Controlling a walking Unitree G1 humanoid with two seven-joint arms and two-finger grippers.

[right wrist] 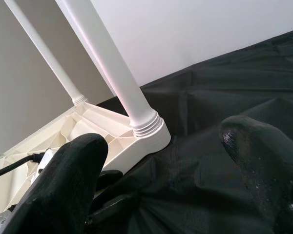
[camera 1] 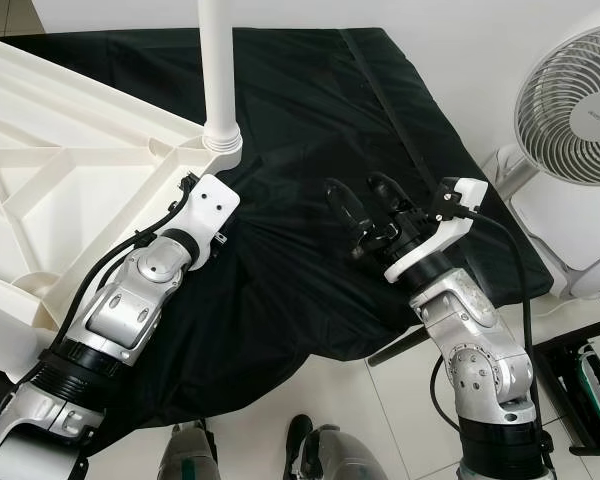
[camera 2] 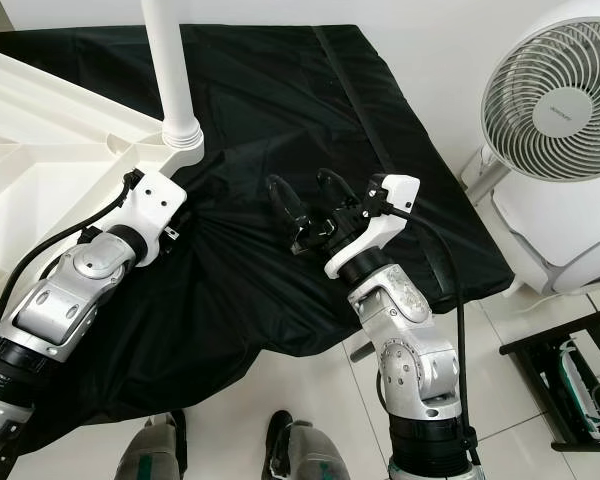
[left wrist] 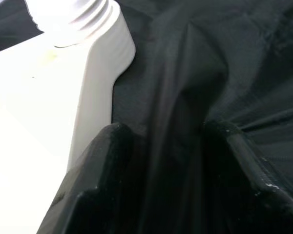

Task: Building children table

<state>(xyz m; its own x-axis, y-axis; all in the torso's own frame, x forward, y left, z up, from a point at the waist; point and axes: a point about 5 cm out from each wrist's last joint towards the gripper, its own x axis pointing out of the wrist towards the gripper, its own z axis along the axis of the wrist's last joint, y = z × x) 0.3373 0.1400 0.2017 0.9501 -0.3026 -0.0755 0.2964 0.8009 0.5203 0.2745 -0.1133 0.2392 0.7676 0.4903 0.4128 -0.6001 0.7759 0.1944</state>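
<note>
Upturned white tabletop [camera 1: 50, 190], legs [camera 1: 218, 60] upright.

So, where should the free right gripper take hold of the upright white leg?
Probably low on the leg, just above its ribbed collar, coming from the robot's right over the black cloth. The open right gripper already faces that side.

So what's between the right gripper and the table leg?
Only wrinkled black cloth between the right gripper and the table leg, seen from the head cameras.

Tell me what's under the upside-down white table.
The white tabletop lies on a black cloth spread beneath it, bunched by the corner near the left pincer. Whatever the cloth covers is hidden.
</note>
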